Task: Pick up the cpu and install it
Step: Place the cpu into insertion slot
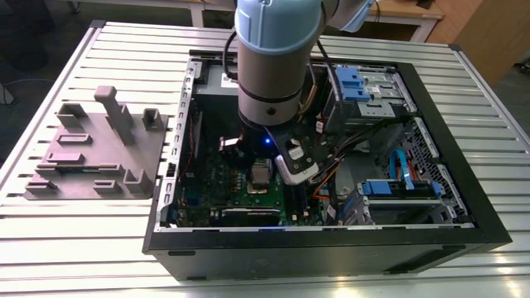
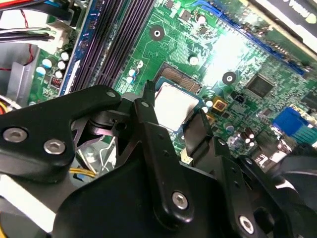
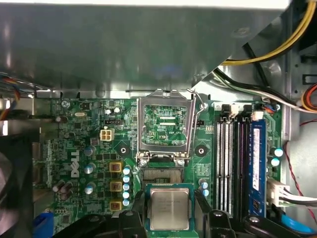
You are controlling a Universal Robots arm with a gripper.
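The cpu (image 3: 169, 208), a flat square chip with a shiny silver top, sits between the two black fingers (image 3: 201, 204) of my gripper (image 3: 169, 198), which is shut on its edges. In the second wrist view the cpu (image 2: 174, 103) hangs close over the open socket (image 2: 182, 79) and covers part of it. The socket's silver frame (image 3: 163, 99) is flipped up, and the dark socket bed (image 3: 162, 174) lies just beyond the chip. In the exterior view my gripper (image 1: 262, 174) reaches down into the computer case (image 1: 331, 248) over the green motherboard (image 1: 240, 198).
Memory slots (image 3: 230, 163) run beside the socket, with capacitors (image 3: 126, 186) on its other side. Cable bundles (image 3: 257, 94) and blue drive bays (image 1: 389, 189) crowd the case. A grey moulded tray (image 1: 95, 155) with upright posts stands on the slatted table at the exterior view's left.
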